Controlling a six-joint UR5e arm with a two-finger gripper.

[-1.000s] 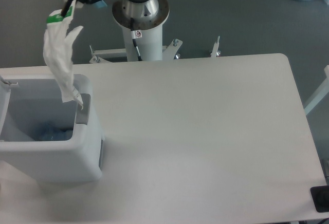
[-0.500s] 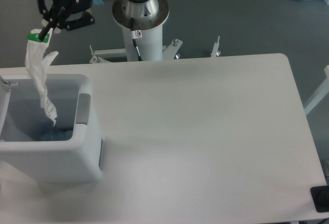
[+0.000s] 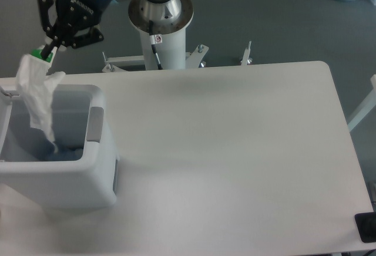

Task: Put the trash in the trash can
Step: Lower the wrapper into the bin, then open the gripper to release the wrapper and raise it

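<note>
At the table's left end, the trash can (image 3: 88, 177) stands as a boxy white bin with rounded corners and a thick rim, a grey tab (image 3: 95, 125) set into its right-hand rim. Above the middle of its far rim the gripper (image 3: 48, 49) hangs on the arm, fingers pinched together on the green-marked top edge of the white pouch (image 3: 36, 94); no gap shows between the fingertips. Pouch crumpled, dangling straight down from that pinch, its upper part above the rim, its lower tail already inside the bin's opening and reaching down toward the bottom. Bluish material (image 3: 63, 153) lies on the bin floor just beside the pouch's tail; too dim to say whether they touch, or to make out a bottle shape with any certainty. A blue light glows on the gripper body. The arm's round silver base (image 3: 160, 6) sits on a white pedestal behind the table's far edge. White tabletop (image 3: 235, 150) runs broad to the right. A dark object (image 3: 367, 226) at the table's near right corner, cut off by the frame. Grey floor beyond.
</note>
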